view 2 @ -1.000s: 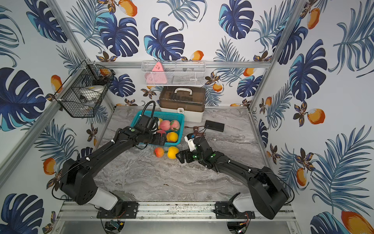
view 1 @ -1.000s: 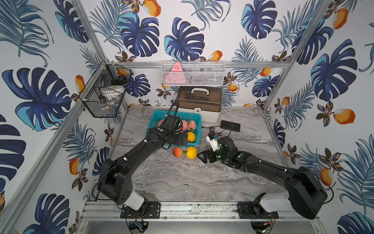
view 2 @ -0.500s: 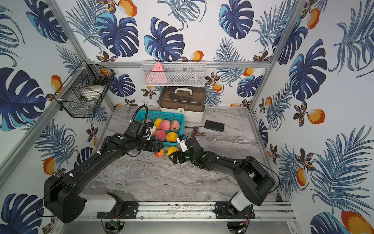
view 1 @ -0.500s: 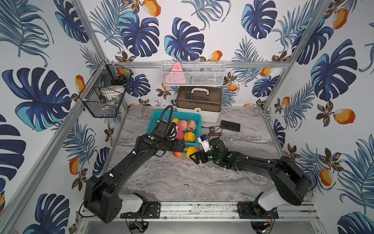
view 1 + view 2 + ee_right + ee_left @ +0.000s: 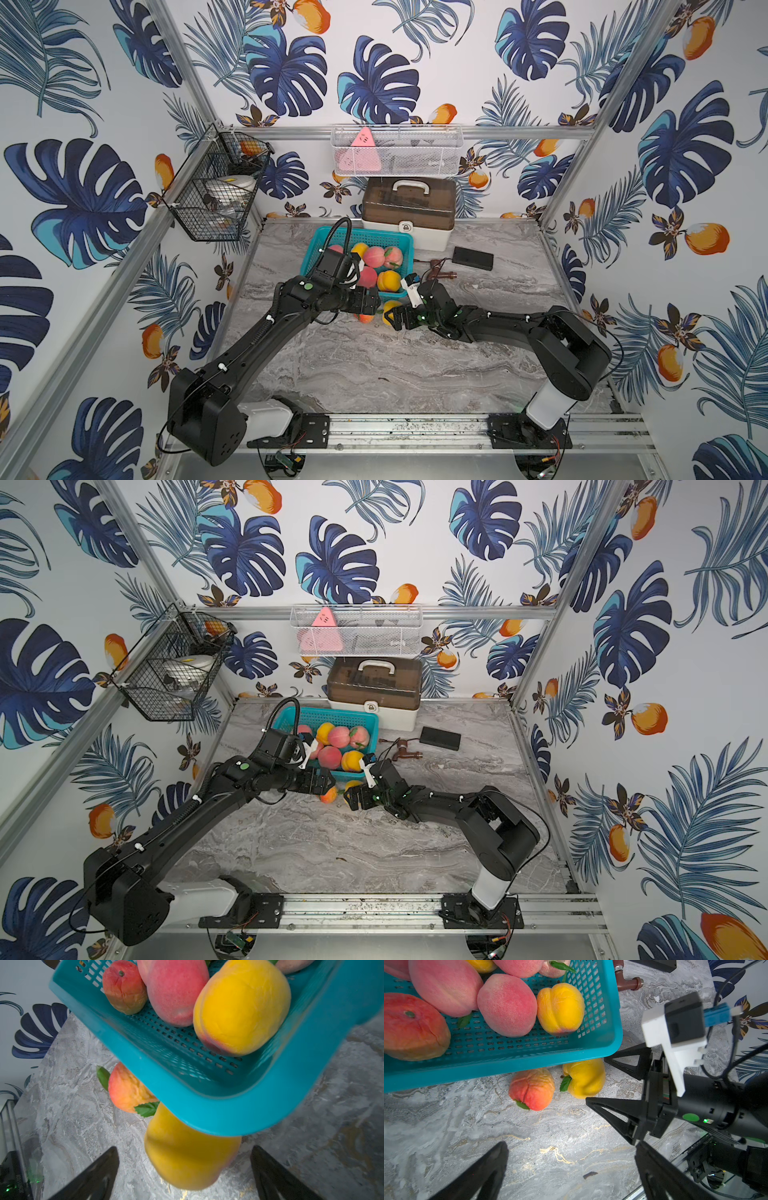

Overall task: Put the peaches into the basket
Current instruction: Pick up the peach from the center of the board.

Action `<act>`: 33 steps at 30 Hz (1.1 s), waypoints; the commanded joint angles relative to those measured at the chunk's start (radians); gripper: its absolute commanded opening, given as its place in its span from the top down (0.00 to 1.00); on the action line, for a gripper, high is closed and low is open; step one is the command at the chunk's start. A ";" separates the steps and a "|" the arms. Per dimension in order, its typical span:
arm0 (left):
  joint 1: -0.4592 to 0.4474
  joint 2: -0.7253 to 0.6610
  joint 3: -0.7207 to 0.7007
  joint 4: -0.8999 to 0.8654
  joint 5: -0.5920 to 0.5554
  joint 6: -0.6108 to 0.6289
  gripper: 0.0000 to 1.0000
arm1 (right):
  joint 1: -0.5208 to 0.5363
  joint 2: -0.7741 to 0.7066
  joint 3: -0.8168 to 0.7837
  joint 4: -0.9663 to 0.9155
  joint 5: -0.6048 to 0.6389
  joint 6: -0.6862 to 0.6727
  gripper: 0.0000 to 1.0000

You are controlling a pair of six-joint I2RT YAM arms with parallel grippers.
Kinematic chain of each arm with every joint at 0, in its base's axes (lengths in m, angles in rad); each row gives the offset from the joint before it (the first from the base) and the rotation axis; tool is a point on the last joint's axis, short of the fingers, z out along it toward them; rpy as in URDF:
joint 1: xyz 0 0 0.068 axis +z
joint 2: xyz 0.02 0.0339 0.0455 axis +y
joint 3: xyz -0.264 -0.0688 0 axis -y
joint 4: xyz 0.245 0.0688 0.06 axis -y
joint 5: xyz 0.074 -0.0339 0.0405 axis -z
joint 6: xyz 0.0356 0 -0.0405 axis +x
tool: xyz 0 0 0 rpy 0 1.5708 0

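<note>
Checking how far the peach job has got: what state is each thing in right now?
Basket, upright on the table, part filled.
Peaches in basket, several, lying loose.
Red peach, on the table beside the basket, untouched.
Yellow peach, on the table, partly under the basket rim, not gripped.
Left gripper, open, empty, above the table.
Right gripper, open, either side of the yellow peach.
Box, lid shut.

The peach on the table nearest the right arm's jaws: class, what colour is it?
The peach is yellow; the right wrist view shows it best.
</note>
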 commanded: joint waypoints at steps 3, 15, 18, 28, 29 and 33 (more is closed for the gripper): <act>0.010 -0.005 0.008 0.026 0.039 -0.006 0.01 | 0.004 0.037 0.018 0.047 0.017 -0.003 0.00; 0.047 -0.003 0.001 0.037 0.077 -0.019 0.02 | 0.003 0.095 0.019 0.107 -0.004 -0.016 0.03; 0.055 -0.005 -0.004 0.045 0.087 -0.025 0.03 | 0.003 0.105 0.021 0.116 -0.012 -0.019 0.07; 0.072 -0.003 -0.005 0.049 0.104 -0.027 0.03 | 0.003 0.088 -0.002 0.115 -0.006 -0.033 0.17; 0.074 -0.004 -0.006 0.048 0.105 -0.026 0.03 | 0.003 0.082 -0.007 0.114 -0.004 -0.036 0.18; 0.077 -0.002 -0.004 0.044 0.114 -0.025 0.03 | 0.001 0.050 -0.045 0.111 0.005 -0.047 0.19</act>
